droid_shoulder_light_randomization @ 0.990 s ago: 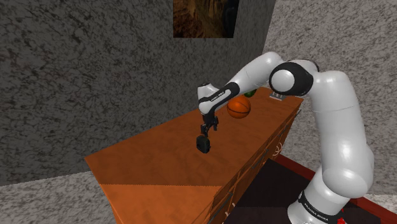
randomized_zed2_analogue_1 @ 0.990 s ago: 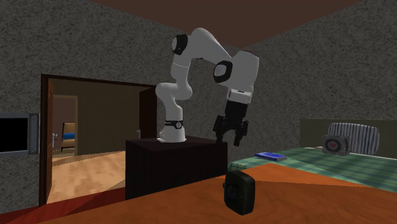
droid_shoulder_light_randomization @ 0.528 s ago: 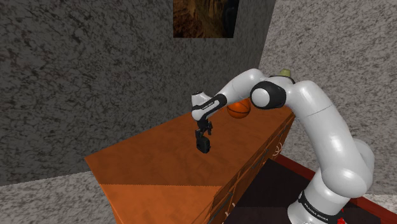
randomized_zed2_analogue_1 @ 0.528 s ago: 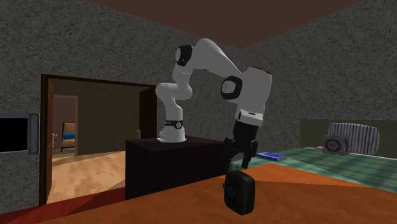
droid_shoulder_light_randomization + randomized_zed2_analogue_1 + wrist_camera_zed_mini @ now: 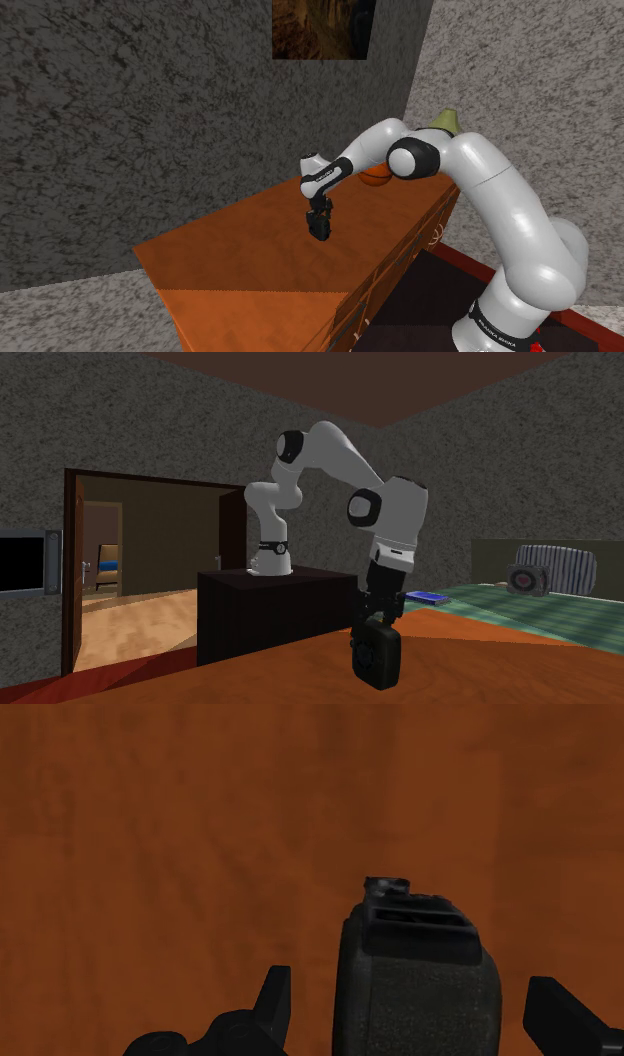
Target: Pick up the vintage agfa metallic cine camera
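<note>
The cine camera is a small dark box standing upright on the orange wooden dresser top. My gripper hangs directly over it, pointing down. In the second exterior view the gripper reaches the top of the camera. In the wrist view the camera stands between the two fingers with a gap on each side; the gripper is open and not touching it.
An orange ball rests on the dresser behind the arm, with a yellow-green object farther back. A dark picture hangs on the wall. The second exterior view has a bed with a blue book and an open doorway.
The arm has stretched forward and lowered the gripper from well above the camera down to it. The camera has not moved.
</note>
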You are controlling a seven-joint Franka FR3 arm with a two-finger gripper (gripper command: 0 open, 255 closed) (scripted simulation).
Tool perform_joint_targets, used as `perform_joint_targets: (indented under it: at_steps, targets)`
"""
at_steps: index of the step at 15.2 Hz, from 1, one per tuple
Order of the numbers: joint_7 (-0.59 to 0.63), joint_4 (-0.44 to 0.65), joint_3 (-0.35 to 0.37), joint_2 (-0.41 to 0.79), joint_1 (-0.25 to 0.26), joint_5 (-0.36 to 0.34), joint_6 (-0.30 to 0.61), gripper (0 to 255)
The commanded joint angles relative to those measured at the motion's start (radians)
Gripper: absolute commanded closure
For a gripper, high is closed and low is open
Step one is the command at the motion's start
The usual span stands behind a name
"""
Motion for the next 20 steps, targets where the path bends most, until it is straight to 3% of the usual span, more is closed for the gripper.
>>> perform_joint_targets:
  at_steps: [1, 9, 20]
  targets:
    - [0.001, 0.000, 0.000, 0.004, 0.000, 0.000, 0.004, 255]
    - [0.001, 0.012, 0.000, 0.010, 0.001, 0.000, -0.001, 255]
    - [-0.010, -0.039, 0.001, -0.102, 0.001, 0.002, -0.061, 255]
